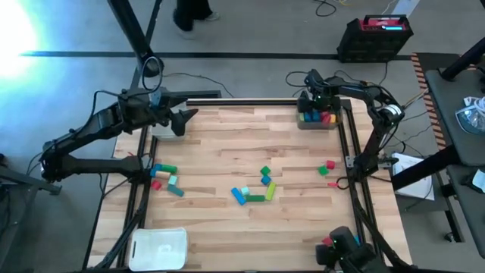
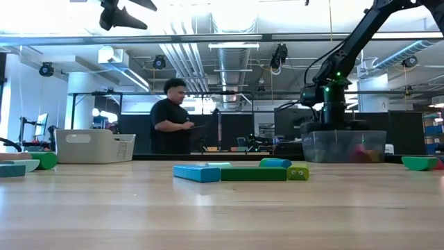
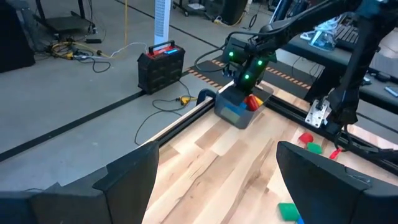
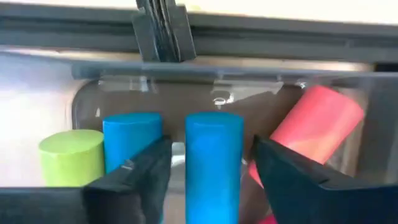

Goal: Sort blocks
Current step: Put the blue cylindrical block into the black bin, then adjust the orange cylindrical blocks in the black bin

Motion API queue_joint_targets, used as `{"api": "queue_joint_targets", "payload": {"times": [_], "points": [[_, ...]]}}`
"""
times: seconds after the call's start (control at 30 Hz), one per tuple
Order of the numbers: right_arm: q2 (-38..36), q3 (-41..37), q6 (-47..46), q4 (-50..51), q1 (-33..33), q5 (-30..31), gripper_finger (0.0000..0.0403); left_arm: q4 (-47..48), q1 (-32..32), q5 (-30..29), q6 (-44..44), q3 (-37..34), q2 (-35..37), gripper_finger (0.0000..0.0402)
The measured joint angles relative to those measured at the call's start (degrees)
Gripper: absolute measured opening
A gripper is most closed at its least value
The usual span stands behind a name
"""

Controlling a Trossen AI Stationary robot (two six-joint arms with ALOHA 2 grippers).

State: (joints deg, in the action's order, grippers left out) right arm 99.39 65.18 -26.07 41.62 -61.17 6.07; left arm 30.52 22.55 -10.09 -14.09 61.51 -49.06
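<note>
1. The right pincer (image 1: 313, 104) is lowered into the clear tray (image 1: 319, 123) at the far right corner of the bench (image 1: 250, 155); a blue cylinder block (image 4: 213, 163) is seen between its spread fingers, whether touched cannot be told.
2. Yellow-green, blue and red blocks lie beside it in the tray.
3. The left pincer (image 1: 182, 120) is held spread above the far left of the bench, carrying nothing.
4. Loose blocks (image 1: 254, 189) are scattered mid-bench.

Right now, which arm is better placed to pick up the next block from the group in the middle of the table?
Probably the left. Its left gripper is open and empty above the table, while the right gripper is down in the clear tray over a blue block. The middle group lies between them.
</note>
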Motion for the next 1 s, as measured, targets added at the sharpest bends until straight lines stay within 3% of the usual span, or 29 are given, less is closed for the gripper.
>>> {"api": "queue_joint_targets", "payload": {"times": [0.3, 0.53, 0.67, 1.0], "points": [[-7.83, -0.03, -0.31, 2.03, 0.99, -0.18, 0.0255, 0.78, 0.0, 0.02, 1.87, 3.42, -0.14, 0.0311], [-9.96, -2.49, -3.3, 4.94, 1.29, -0.43, 0.0239, 0.86, -0.06, 0.49, 3.02, 4.36, -0.35, 0.0311], [-10.04, -4.01, -3.61, 4.56, 1.81, -0.46, 0.0227, 1.11, -1.1, 6.14, 2.93, 4.36, -0.07, 0.0311], [-20.69, -3.62, -2.94, 1.32, 9.84, 5.95, 0.0232, 21.63, -5.7, 7.1, -4.35, 4.46, -3.2, 0.0304]]}}
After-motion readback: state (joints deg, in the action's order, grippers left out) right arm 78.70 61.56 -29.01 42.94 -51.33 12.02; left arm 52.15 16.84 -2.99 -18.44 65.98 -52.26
